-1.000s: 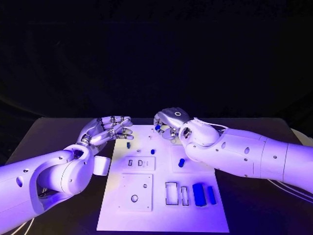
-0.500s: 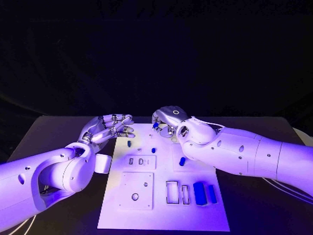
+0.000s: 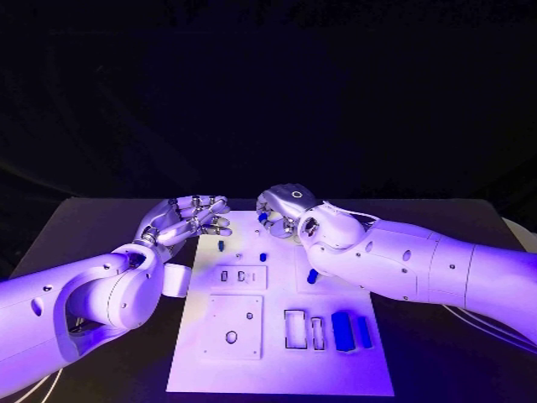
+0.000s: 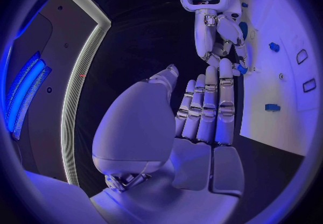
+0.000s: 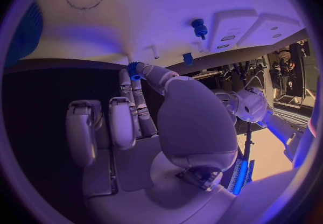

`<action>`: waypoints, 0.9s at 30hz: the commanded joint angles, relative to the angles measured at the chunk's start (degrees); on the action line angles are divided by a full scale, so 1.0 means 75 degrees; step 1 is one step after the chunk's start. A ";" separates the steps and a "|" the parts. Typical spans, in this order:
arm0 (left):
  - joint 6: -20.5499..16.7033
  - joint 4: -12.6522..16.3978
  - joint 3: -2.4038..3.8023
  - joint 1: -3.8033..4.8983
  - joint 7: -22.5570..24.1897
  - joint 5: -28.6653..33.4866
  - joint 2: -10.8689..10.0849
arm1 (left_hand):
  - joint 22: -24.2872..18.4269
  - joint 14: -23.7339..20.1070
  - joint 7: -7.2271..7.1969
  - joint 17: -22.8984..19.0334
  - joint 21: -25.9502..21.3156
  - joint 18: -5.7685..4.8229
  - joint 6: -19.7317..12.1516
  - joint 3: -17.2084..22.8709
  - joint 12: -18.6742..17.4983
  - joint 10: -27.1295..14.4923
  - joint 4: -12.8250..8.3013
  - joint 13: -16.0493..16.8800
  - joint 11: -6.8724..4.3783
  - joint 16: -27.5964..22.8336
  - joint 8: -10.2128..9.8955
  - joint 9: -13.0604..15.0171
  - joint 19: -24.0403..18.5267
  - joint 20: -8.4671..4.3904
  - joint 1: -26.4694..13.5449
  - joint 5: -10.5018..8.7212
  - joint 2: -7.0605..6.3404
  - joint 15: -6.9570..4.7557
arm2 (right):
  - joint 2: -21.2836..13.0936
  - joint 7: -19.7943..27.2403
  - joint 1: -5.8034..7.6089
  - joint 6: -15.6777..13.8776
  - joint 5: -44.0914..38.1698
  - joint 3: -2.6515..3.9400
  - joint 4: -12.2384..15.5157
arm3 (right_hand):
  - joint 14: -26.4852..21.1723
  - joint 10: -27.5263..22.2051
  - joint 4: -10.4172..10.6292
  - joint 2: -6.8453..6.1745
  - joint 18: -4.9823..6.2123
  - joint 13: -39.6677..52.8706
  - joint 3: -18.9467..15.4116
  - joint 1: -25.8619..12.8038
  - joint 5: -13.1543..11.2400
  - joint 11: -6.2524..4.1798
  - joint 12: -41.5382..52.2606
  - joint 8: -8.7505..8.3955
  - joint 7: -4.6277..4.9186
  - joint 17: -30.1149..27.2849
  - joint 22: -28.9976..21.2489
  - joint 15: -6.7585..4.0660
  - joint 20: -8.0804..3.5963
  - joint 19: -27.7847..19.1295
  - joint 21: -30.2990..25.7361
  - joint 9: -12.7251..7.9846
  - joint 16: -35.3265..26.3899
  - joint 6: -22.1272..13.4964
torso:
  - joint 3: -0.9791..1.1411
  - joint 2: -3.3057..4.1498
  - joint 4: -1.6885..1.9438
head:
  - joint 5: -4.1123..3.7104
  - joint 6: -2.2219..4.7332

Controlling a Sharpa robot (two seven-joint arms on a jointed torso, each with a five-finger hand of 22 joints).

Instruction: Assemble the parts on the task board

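While the right hand (image 3: 285,210) hovers over the far end of the task board (image 3: 281,369), it pinches a small blue part (image 5: 134,68) between its thumb and fingertips; the right wrist view shows the piece caught at the fingertips, close above the white plate, with the other fingers curled in beside it. From the left wrist view the same hand (image 4: 222,35) comes down with the blue piece (image 4: 240,68) at its fingertips, near the board's edge.

At the board's far left corner, the left hand (image 3: 186,220) holds nothing, its fingers lying loosely side by side and a little bent, the thumb apart from them. In its own wrist view the fingers (image 4: 207,108) stretch forward together, off the plate's edge and over the dark table (image 3: 99,227).

On the board itself, several blue parts show. A small peg (image 3: 221,248) stands near the far left side, another small blue piece (image 3: 263,259) sits just beyond the raised block with two slots (image 3: 235,277), and an oblong blue piece (image 3: 311,276) lies toward the right of the middle. Nearer the robot, two longer blue bars (image 3: 350,332) lie side by side next to a pair of empty rectangular slots (image 3: 303,330). A square plate with an oval hole (image 3: 232,326) occupies the near left part of the board.
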 commanded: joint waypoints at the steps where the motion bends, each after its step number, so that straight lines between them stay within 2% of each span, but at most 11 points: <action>1: 0.0137 0.0010 0.0008 0.0018 0.0043 -0.0018 0.0022 | 0.0008 -0.0064 0.0026 0.0010 0.0031 0.0064 -0.0022 0.0037 -0.0029 0.0052 0.0011 0.0002 0.0001 0.0036 -0.0023 0.0010 -0.0032 0.0002 -0.0082 0.0026 0.0004 0.0008 | 0.0045 0.0072 -0.0007 0.0126 -0.0008 0.0002 -0.0056 | 0.0254 0.0015 0.0032 0.0014 -0.0054 0.0011 0.0014 -0.0039 0.0034 -0.0050 0.0006 0.0005 0.0002 -0.0004 0.1026 0.0007 -0.0031 0.0120 0.0009 0.0013 0.0023 -0.0050 | 0.0000 0.0006 0.0006 | -0.0007 -0.0017; 9: 0.0141 0.0013 0.0008 0.0032 0.0039 -0.0016 0.0016 | 0.0008 -0.0064 0.0026 0.0010 0.0031 0.0064 -0.0022 0.0037 -0.0029 0.0052 0.0011 0.0002 0.0001 0.0036 -0.0023 0.0010 -0.0032 0.0002 -0.0082 0.0026 0.0004 0.0008 | 0.0189 0.0008 -0.0021 0.0195 -0.0041 0.0000 -0.0249 | 0.0248 -0.0028 0.0046 0.0000 -0.0046 0.0003 0.0018 -0.0063 0.0036 -0.0033 -0.0025 -0.0013 0.0016 -0.0030 0.0995 0.0021 -0.0019 0.0096 -0.0010 0.0029 0.0017 -0.0082 | 0.0000 0.0013 0.0000 | 0.0019 0.0028; 15: 0.0155 0.0015 0.0008 0.0049 0.0031 -0.0007 0.0009 | 0.0009 -0.0067 0.0028 0.0018 0.0032 0.0064 -0.0022 0.0039 -0.0034 0.0054 0.0009 0.0002 0.0002 0.0039 -0.0024 0.0010 -0.0043 0.0003 -0.0083 0.0025 0.0005 0.0009 | 0.0292 -0.0115 -0.0029 0.0269 -0.0134 -0.0004 -0.0394 | 0.0223 -0.0143 0.0077 -0.0042 -0.0017 -0.0019 0.0024 -0.0117 0.0028 0.0008 -0.0101 -0.0054 0.0047 -0.0122 0.0874 0.0055 0.0009 0.0006 -0.0081 0.0060 -0.0018 -0.0151 | 0.0000 0.0023 0.0005 | 0.0004 0.0020; 23: 0.0164 -0.0001 0.0007 0.0058 0.0026 -0.0003 0.0010 | 0.0009 -0.0067 0.0028 0.0018 0.0032 0.0064 -0.0022 0.0039 -0.0034 0.0054 0.0009 0.0002 0.0002 0.0039 -0.0024 0.0010 -0.0043 0.0003 -0.0083 0.0025 0.0005 0.0009 | 0.0320 -0.0126 -0.0032 0.0363 -0.0172 -0.0006 -0.0497 | 0.0197 -0.0242 0.0085 -0.0085 0.0009 -0.0037 0.0044 -0.0137 0.0026 0.0046 -0.0163 -0.0094 0.0080 -0.0205 0.0770 0.0086 0.0039 -0.0073 -0.0145 0.0088 -0.0051 -0.0214 | 0.0001 0.0017 -0.0011 | -0.0019 -0.0043; 27: 0.0165 -0.0008 0.0007 0.0058 0.0026 -0.0002 0.0011 | 0.0009 -0.0067 0.0028 0.0018 0.0032 0.0064 -0.0022 0.0039 -0.0034 0.0054 0.0009 0.0002 0.0002 0.0039 -0.0024 0.0010 -0.0043 0.0003 -0.0083 0.0025 0.0005 0.0009 | 0.0319 -0.0076 -0.0032 0.0363 -0.0143 -0.0007 -0.0495 | 0.0151 -0.0441 0.0146 -0.0203 0.0057 -0.0085 0.0029 -0.0247 -0.0060 0.0117 -0.0285 -0.0199 0.0149 -0.0371 0.0567 0.0151 0.0091 -0.0224 -0.0271 0.0103 -0.0122 -0.0366 | 0.0005 0.0017 -0.0018 | 0.0008 -0.0057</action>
